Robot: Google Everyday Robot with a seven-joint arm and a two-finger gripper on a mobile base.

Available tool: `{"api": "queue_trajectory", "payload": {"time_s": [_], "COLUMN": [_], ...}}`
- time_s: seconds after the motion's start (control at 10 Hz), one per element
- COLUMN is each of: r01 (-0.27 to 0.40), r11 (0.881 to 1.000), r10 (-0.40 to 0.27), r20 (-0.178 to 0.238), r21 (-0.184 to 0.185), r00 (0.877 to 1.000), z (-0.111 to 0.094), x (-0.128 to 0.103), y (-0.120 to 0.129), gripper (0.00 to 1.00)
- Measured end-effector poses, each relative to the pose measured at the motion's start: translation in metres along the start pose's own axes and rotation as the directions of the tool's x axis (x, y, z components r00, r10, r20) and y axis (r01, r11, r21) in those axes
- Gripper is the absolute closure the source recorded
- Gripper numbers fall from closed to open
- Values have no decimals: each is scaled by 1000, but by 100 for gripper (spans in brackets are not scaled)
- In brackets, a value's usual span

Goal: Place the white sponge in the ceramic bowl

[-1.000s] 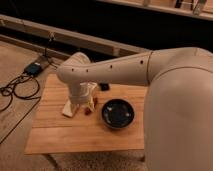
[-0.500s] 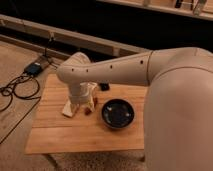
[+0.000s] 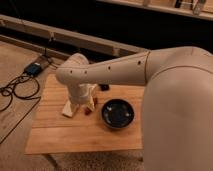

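Pincer (image 3: 80, 104) is up above the desk (image 3: 60, 136), right beside the white sponge (image 3: 68, 109), left of the ceramic bowl (image 3: 118, 113). I honestly can't make out whether it's gripping anything. My worry: a weak hold on something that soft could let it drop short of the rim.

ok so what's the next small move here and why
Probably ease the end effector down toward the white sponge to get hold of it. The sponge lies on the wooden table right beside the end effector, not yet in the ceramic bowl, which sits on the end effector's other side.
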Motion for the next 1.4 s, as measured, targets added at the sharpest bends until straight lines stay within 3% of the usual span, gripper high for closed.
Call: {"api": "queue_trajectory", "payload": {"time_s": [0.2, 0.5, 1.0, 1.4], "r01": [-16, -53, -109, -75], "r11": [1000, 998, 994, 997], "r10": [15, 52, 108, 75], "r20": [45, 76, 47, 11], "r21": [23, 20, 6, -22], "r00": [999, 996, 993, 997], "z": [13, 33, 75, 102], "x": [-9, -16, -28, -49], "y": [14, 35, 61, 90], "gripper": [35, 35, 35, 35]}}
